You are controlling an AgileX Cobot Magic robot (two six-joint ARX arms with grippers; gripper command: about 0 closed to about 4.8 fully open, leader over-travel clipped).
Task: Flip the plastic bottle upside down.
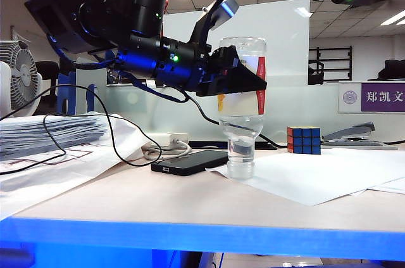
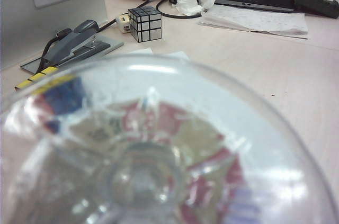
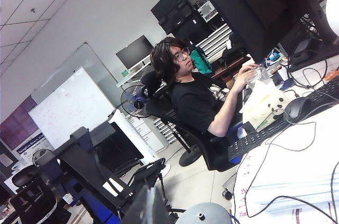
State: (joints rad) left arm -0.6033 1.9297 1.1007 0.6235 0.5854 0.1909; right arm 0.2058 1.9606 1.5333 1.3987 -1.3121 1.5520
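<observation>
From the exterior view, I am reaching my left gripper (image 1: 243, 75) in from the left and clamping its black fingers (image 1: 243, 81) around the labelled body of the clear plastic bottle with the white-yellow label and red stripe (image 1: 242, 106), which is standing upside down with its wide neck resting on a white sheet of paper (image 1: 310, 173) on the pale table (image 1: 126, 198). A black phone (image 1: 188, 161) is lying just beside the neck, and 1 multicoloured Rubik's cube (image 1: 304, 140) and a grey stapler (image 1: 354, 135) are sitting further back. In my left wrist view, the bottle's clear base (image 2: 153, 150) is filling most of the picture, blurred. In my right wrist view, my right gripper (image 3: 151, 208) is pointing out at the office, closed on nothing, away from the bottle.
</observation>
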